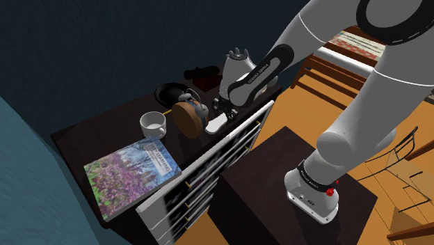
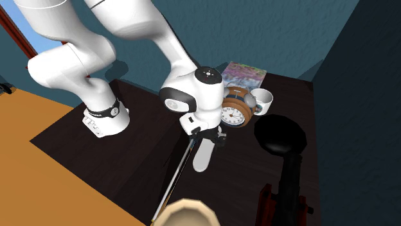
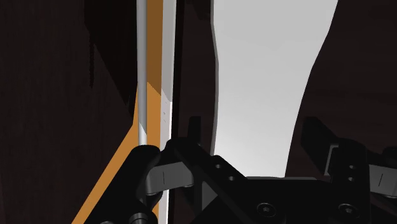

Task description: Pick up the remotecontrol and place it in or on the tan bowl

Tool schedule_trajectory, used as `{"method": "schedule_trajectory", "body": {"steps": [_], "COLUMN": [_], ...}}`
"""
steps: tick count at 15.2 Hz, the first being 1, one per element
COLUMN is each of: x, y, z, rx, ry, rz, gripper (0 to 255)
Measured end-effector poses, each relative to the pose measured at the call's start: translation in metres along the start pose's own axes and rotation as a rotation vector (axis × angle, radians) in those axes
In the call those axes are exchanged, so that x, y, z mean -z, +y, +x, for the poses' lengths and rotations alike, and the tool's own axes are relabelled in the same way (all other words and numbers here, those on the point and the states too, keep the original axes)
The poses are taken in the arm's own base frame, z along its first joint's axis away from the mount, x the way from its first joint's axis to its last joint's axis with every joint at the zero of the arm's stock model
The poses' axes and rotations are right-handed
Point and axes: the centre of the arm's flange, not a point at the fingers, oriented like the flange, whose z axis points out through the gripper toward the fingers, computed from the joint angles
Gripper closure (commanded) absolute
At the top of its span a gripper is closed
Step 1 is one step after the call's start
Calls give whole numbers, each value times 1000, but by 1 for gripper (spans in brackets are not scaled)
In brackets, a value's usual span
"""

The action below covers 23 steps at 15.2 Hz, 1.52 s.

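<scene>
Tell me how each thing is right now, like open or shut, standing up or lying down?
tool, open, astride the remote control
remote control, lying flat on the dresser, not gripped
tan bowl, upright, remote control not in it
clock, standing upright
mug, upright
book, closed, lying flat

Dresser top as it lay
On the dresser [image 1: 90,136], from the shoulder view's left to right, lay a book [image 1: 132,170], a mug [image 1: 153,124], an alarm clock [image 1: 189,115] and the remote control [image 1: 215,126], the last under the gripper [image 1: 222,113]; a dish [image 1: 170,92] sat behind the clock, and a bowl [image 2: 187,213] stood apart at the second exterior view's bottom edge.
</scene>
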Motion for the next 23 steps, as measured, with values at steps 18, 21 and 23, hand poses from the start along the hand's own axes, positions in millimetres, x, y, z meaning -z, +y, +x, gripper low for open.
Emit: {"method": "schedule_trajectory", "body": {"steps": [18, 21, 23], "x": [58, 73, 83], "y": [-2, -1, -1], "z": [-1, 0, -1], "rx": [1, 1, 1], "ry": [0, 0, 0], "rz": [-1, -1, -1], "gripper": [255, 255, 255]}}
